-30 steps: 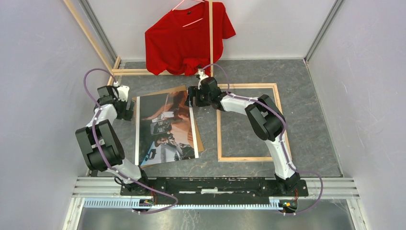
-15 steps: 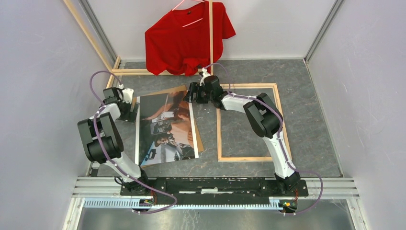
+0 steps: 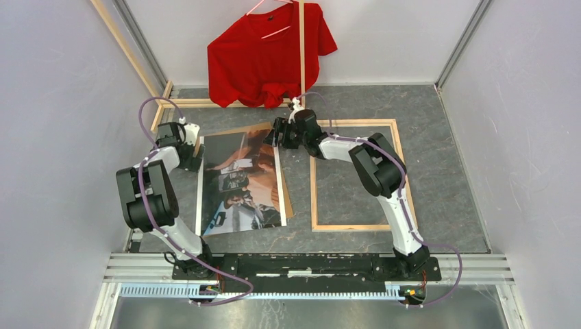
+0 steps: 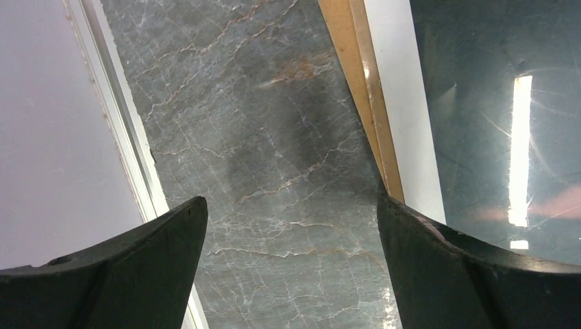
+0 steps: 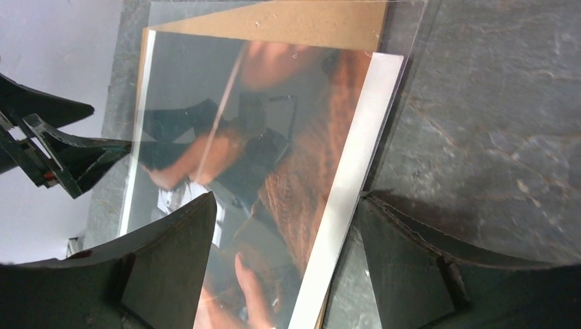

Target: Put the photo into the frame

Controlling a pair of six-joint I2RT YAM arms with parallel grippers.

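The photo (image 3: 240, 181) lies face up on the grey floor, left of centre, on a brown cardboard sheet (image 3: 241, 128) that sticks out at its far and right edges. The frame (image 3: 314, 199), pale wood, lies flat to its right with bare floor inside. My left gripper (image 3: 190, 159) is open beside the photo's far-left corner; in its wrist view the left gripper (image 4: 291, 219) has only floor between the jaws, with the photo's white border (image 4: 404, 103) at the right. My right gripper (image 3: 277, 134) is open over the far-right corner. In the right wrist view the right gripper (image 5: 286, 202) straddles the photo (image 5: 274, 137) at its right border.
A red T-shirt (image 3: 270, 55) hangs on a pale wooden rack pole (image 3: 301, 75) at the back. The rack's base bars (image 3: 179, 103) lie on the floor near the left gripper. Walls close in left and right. A clear sheet edge (image 5: 405, 75) shows past the photo.
The left arm has moved its gripper slightly to the right, beside the photo's far-left corner. The right gripper shifted slightly. The photo has shifted slightly to the right; the frame has not moved.
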